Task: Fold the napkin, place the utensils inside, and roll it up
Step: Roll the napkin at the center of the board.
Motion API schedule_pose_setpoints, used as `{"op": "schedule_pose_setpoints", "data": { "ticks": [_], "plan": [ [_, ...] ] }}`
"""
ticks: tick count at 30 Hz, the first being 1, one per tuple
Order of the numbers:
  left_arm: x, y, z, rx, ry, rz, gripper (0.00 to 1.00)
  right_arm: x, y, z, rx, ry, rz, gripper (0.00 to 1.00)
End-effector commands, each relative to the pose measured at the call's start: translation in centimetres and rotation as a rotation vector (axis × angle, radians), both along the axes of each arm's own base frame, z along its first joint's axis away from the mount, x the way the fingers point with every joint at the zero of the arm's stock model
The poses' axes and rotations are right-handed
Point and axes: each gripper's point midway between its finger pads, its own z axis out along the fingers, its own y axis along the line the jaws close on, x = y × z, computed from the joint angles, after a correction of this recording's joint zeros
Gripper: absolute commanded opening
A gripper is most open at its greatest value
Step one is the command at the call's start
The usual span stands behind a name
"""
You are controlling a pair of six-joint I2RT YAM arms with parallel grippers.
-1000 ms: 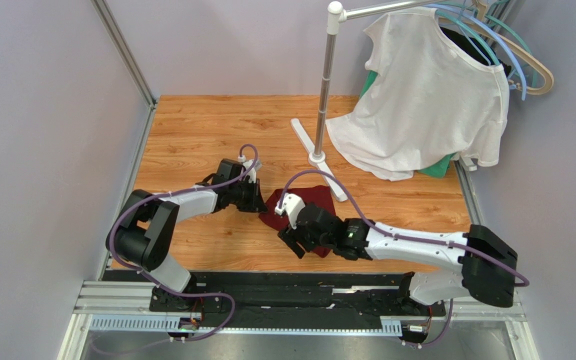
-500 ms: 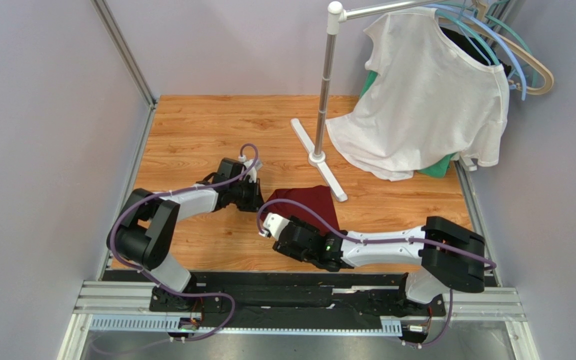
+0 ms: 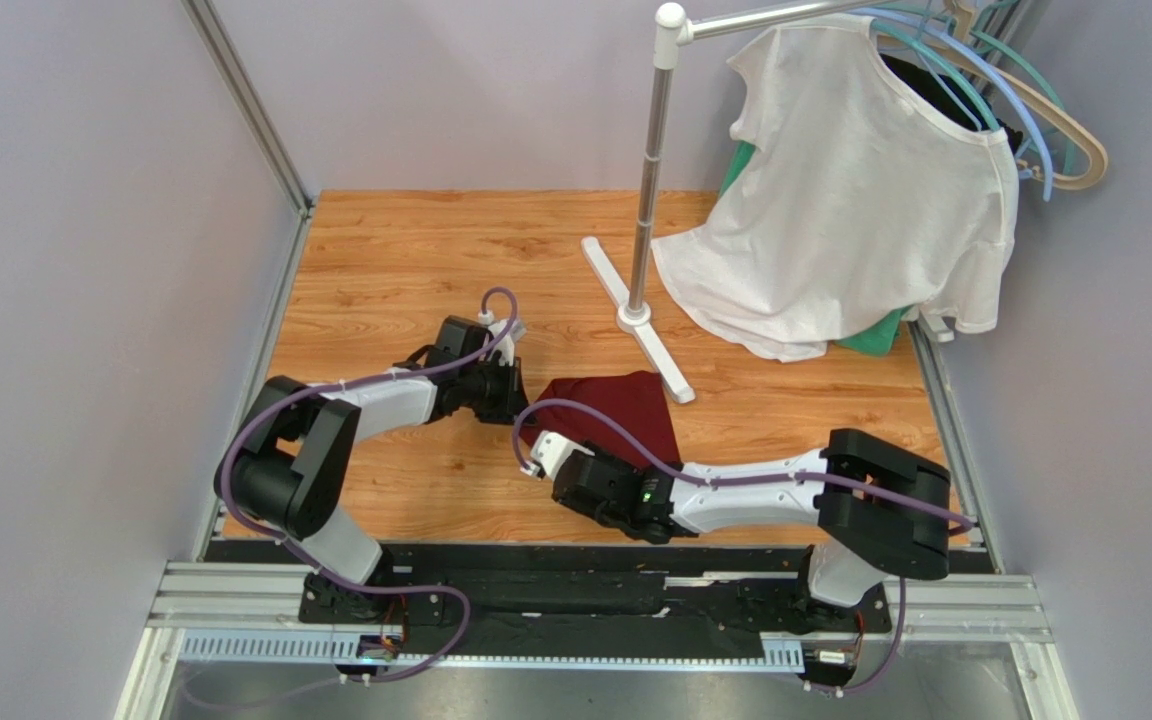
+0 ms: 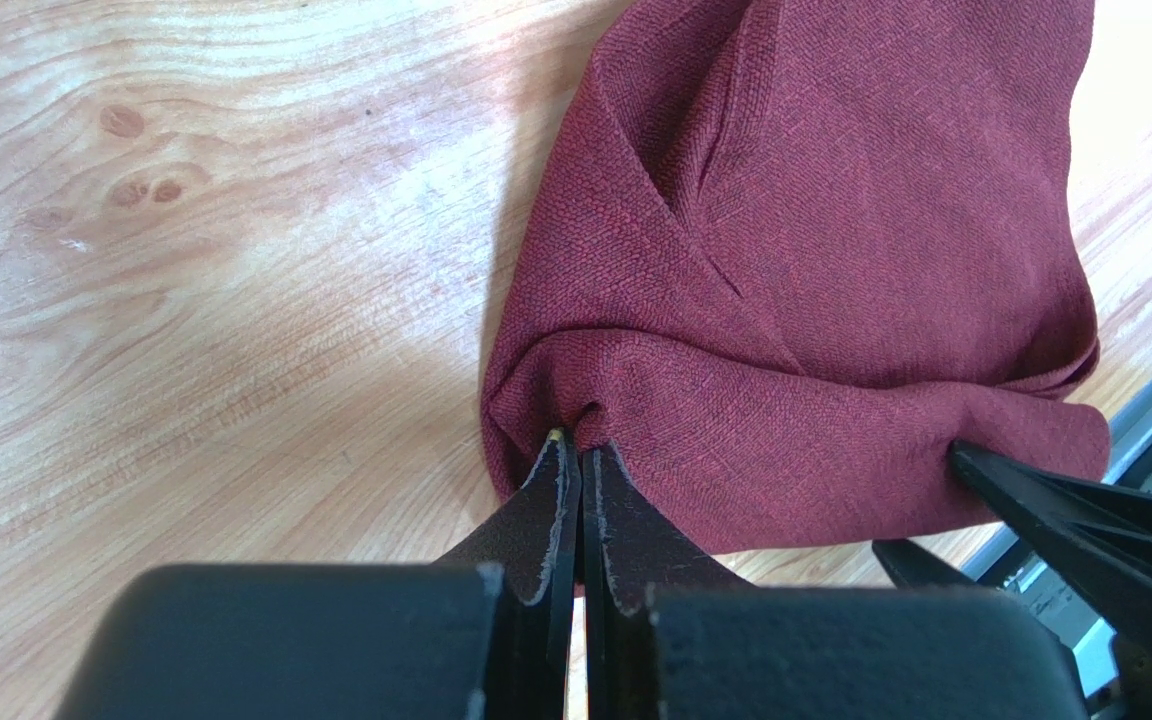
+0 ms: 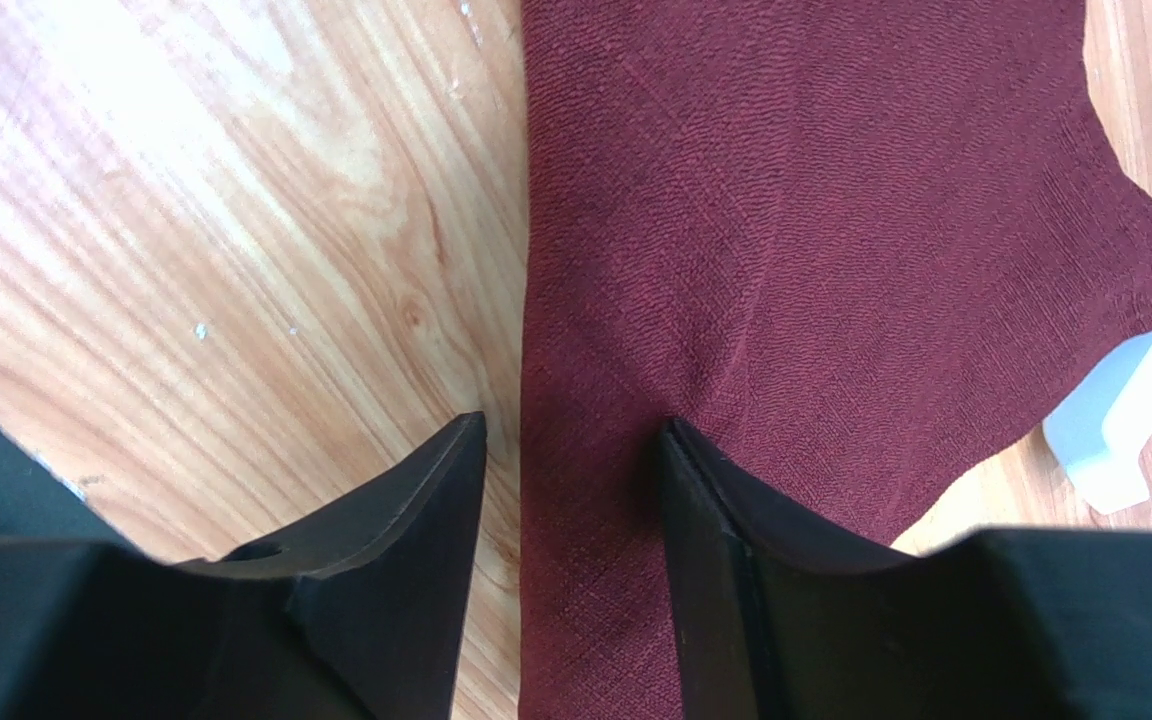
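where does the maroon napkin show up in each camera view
Top external: napkin at mid-table, between the two arms' wrists.
Left wrist: fills the upper right, its corner pinched by the left gripper.
Right wrist: centre to right, its edge between the open fingers of the right gripper.
Shared landmark: the wooden table.

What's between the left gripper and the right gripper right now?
Only the dark maroon cloth napkin: the left gripper pinches a bunched corner, and the right gripper straddles an edge. The left wrist view shows it best.
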Motion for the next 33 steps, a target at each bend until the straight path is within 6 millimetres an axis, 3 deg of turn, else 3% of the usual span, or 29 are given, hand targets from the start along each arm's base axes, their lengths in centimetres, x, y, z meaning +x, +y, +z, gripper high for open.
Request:
{"op": "schedule_pose_setpoints", "data": {
  "ticks": [1, 11, 13, 15, 18, 20, 21, 22, 23, 25, 30, 32, 33],
  "plan": [
    [0.0, -0.1, -0.3, 0.018, 0.007, -0.019, 0.0, -1.1, -0.5, -1.8, -0.034, 0.088, -0.05, 0.47],
    [-0.1, 0.0, -0.1, 0.017, 0.002, -0.013, 0.0, -2.7, -2.1, -5.7, -0.045, 0.329, -0.17, 0.3],
    [-0.2, 0.0, 0.1, 0.013, -0.002, -0.011, 0.0, -3.3, -2.2, -6.2, -0.039, 0.375, -0.18, 0.22],
    [-0.2, 0.0, 0.5, 0.004, -0.008, -0.008, 0.0, -4.0, -2.5, -6.7, -0.033, 0.418, -0.198, 0.07],
    [-0.2, -0.1, 1.3, -0.012, -0.023, 0.003, 0.0, -4.9, -2.2, -7.0, -0.013, 0.472, -0.189, 0.0],
    [-0.2, 0.0, 1.8, -0.013, -0.026, 0.024, 0.12, -5.0, -1.8, -6.9, 0.004, 0.488, -0.186, 0.0],
    [0.0, 0.0, 2.7, -0.023, -0.05, 0.033, 0.24, -5.4, -1.6, -6.9, 0.014, 0.51, -0.177, 0.0],
    [0.0, 0.2, 3.0, -0.024, -0.056, 0.048, 0.48, -5.3, -1.3, -6.6, 0.035, 0.519, -0.172, 0.0],
    [0.3, 0.6, 3.4, -0.012, -0.075, 0.072, 0.63, -5.1, -1.2, -6.5, 0.048, 0.527, -0.178, 0.0],
    [0.4, 1.0, 5.0, -0.011, -0.118, 0.102, 0.8, -5.4, -0.6, -6.0, 0.099, 0.58, -0.161, 0.0],
    [0.7, 2.8, 7.3, 0.014, -0.221, 0.186, 0.83, -5.6, 0.2, -4.9, 0.202, 0.663, -0.128, 0.0],
    [0.3, 3.6, 6.8, 0.028, -0.236, 0.208, 0.83, -5.3, 0.2, -4.7, 0.233, 0.682, -0.125, 0.0],
    [0.4, 3.6, 7.6, 0.012, -0.273, 0.213, 0.83, -5.5, 0.5, -4.5, 0.253, 0.707, -0.111, 0.0]
  ]
}}
